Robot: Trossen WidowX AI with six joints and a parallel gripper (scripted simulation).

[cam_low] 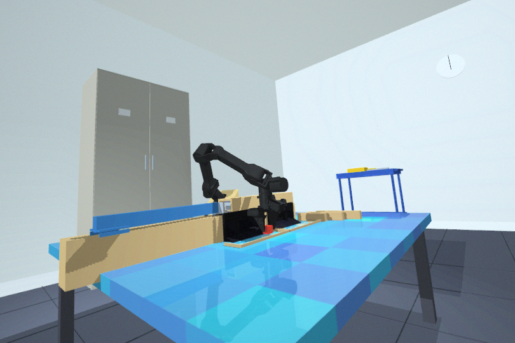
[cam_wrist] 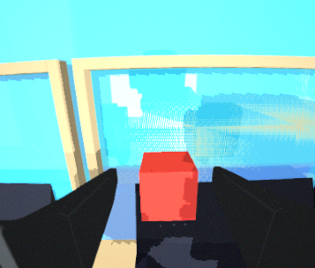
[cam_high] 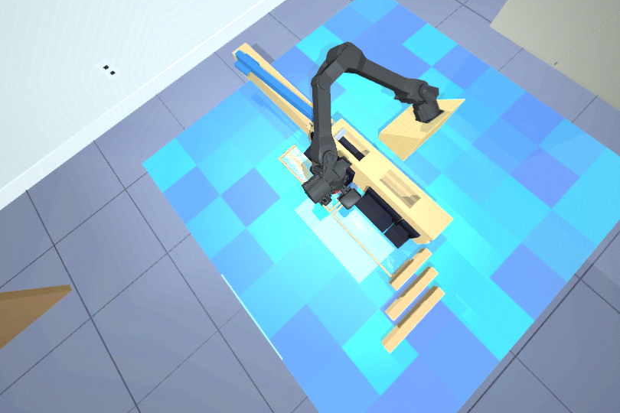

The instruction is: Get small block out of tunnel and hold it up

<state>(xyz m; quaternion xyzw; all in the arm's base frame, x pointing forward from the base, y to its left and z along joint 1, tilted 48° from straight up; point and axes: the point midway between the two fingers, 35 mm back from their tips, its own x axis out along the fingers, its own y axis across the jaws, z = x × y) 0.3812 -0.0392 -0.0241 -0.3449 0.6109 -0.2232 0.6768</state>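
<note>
Though high-elbowed, claw (cam_high: 336, 198) (cam_low: 267, 227) (cam_wrist: 165, 174) low.

In the top view, the arm (cam_high: 324, 120) (cam_low: 236, 162) is covering most of the red block (cam_high: 336, 193) (cam_low: 268, 229) (cam_wrist: 168, 194). The wrist view is cutting off both fingers at its lower edge.

The black arm (cam_high: 323, 112) (cam_low: 234, 161) arches high, its parted fingers (cam_high: 325, 201) (cam_low: 272, 219) pointing down.
</note>
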